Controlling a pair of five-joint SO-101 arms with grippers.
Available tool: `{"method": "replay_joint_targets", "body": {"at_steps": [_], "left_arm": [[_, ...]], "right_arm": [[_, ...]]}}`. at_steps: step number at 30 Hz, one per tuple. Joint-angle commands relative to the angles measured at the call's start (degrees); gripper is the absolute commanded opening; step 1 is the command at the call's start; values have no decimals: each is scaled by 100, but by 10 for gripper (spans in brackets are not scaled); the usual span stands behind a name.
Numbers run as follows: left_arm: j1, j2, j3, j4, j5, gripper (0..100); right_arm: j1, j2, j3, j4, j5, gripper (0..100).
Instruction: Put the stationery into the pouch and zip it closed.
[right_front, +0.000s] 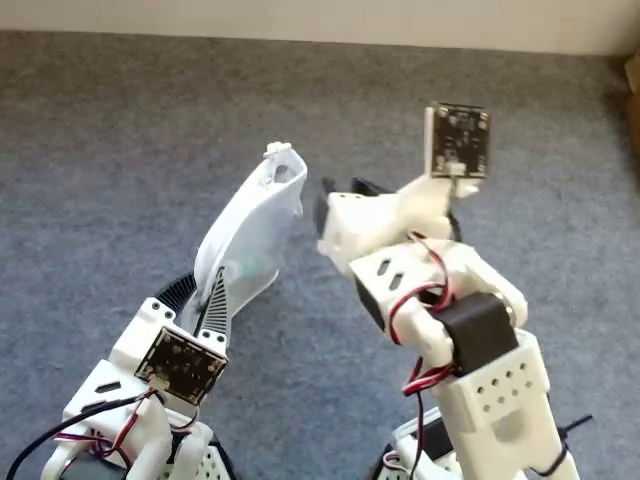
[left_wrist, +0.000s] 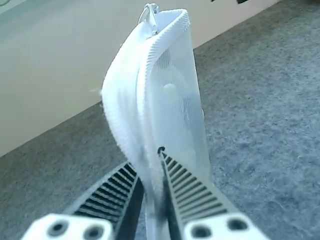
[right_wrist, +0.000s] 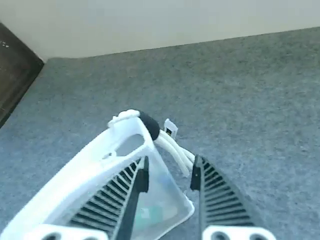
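**Pouch held up in left claw, right claw open at its top end**

High view, lower left of frame: the left claw (right_front: 205, 295) is clamped tight on the low edge of the pouch (right_front: 250, 230). Nothing but fabric sits btwn its fingers. The left wrist view agrees. There the 2 ribbed fingers of the left claw (left_wrist: 148, 162) pinch the white mesh pouch (left_wrist: 175, 100), which stands up out of them. The pouch is held clear of the surface (right_front: 100, 150), which has a grey carpet-like cover.

Left of centre in the high view, the pouch leans up and to the right, w/ its upper end near mid-frame. The zip pull (right_front: 278, 150) sits at that far end. In the left wrist view the zip pull (left_wrist: 150, 10) is at the end farthest from the fingers, and the zip teeth run back along the edge toward them. Can't tell whether the zip is fully shut. A greenish patch (right_front: 250, 268) shows through the mesh low in the pouch, but what it is can't be made out.

Right of centre in the high view, the right claw (right_front: 335, 195) hangs just beside the pouch's upper end. Contact can't be judged there. In the right wrist view the right claw (right_wrist: 170, 172) is partly open, w/ a clear gap btwn its 2 fingers, and grips nothing. The pouch (right_wrist: 85, 170) lies partly behind 1 finger. White cords (right_wrist: 175, 150) off the pouch's end run toward the gap btwn the fingertips, unpinched. A small tag (right_wrist: 170, 127) sits beside the cords.
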Motion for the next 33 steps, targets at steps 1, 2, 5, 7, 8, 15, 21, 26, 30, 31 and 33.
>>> {"method": "replay_joint_targets", "body": {"at_steps": [1, 2, 5, 7, 8, 15, 21, 26, 30, 31, 33], "left_arm": [[-84, -22, 690, 281, 62, 5], [-84, -22, 699, 281, 62, 5], [-84, -22, 699, 281, 62, 5], [-84, -22, 699, 281, 62, 5], [-84, -22, 699, 281, 62, 5], [-84, -22, 699, 281, 62, 5], [-84, -22, 699, 281, 62, 5], [-84, -22, 699, 281, 62, 5], [-84, -22, 699, 281, 62, 5], [-84, -22, 699, 281, 62, 5], [-84, -22, 699, 281, 62, 5]], "right_arm": [[-312, 426, -743, 31, -123, 141], [-347, 549, -884, 31, -105, 141], [-409, 884, -1305, 31, -79, 142], [-409, 1059, -1516, 31, -70, 142], [-409, 1138, -1613, 31, -70, 142], [-409, 1798, -1877, -347, 316, 142], [-418, 1965, -1877, -426, 492, 142], [-497, 2026, -1824, -418, 774, 139], [-497, 1965, -1455, -418, 1020, 138], [-488, 1965, -1411, -418, 1020, 138], [-470, 2018, -1358, -418, 1029, 130]]}}
